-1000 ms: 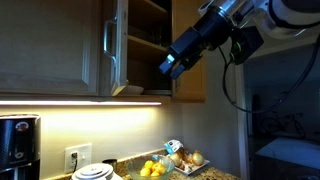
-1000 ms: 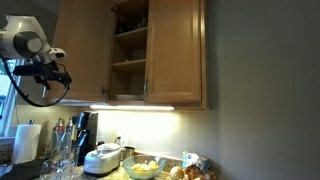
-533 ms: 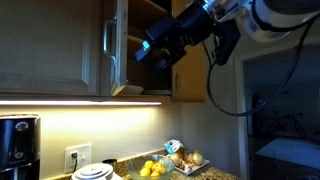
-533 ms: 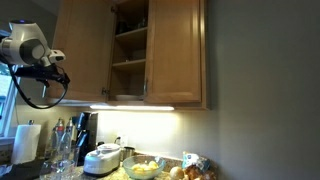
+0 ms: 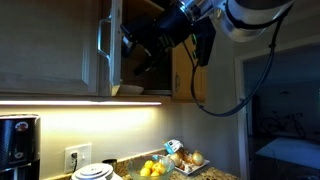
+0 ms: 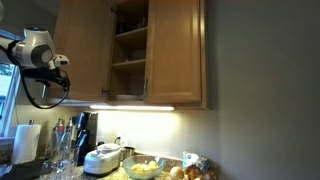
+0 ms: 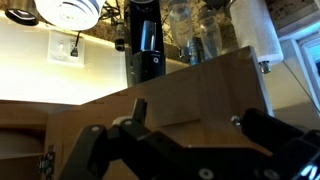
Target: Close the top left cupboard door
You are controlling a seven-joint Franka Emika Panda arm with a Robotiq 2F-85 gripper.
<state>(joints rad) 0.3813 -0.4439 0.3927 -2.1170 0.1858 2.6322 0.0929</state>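
The top left cupboard door [image 5: 110, 50] stands open, seen nearly edge-on, with its silver bar handle [image 5: 103, 45] facing left. It also shows in an exterior view [image 6: 85, 50] left of the open shelves. My gripper [image 5: 128, 45] is right next to the door's inner side, in front of the shelves. In an exterior view the gripper [image 6: 64, 63] is by the door's left edge. In the upside-down wrist view the fingers [image 7: 190, 145] are spread wide and empty. The wooden door [image 7: 200, 90] fills the space just beyond them. I cannot tell whether they touch it.
Open shelves [image 6: 128, 45] sit behind the door. A wider matching door [image 5: 45, 45] is on the left, another door [image 6: 175, 50] on the right. Below on the counter stand a coffee maker [image 5: 18, 140], a rice cooker [image 6: 105, 158], a fruit bowl [image 5: 152, 169] and a paper towel roll [image 6: 27, 140].
The arm has swung left across the open cupboard, from its right side up to the door's inner side. The door itself has shifted slightly at most.
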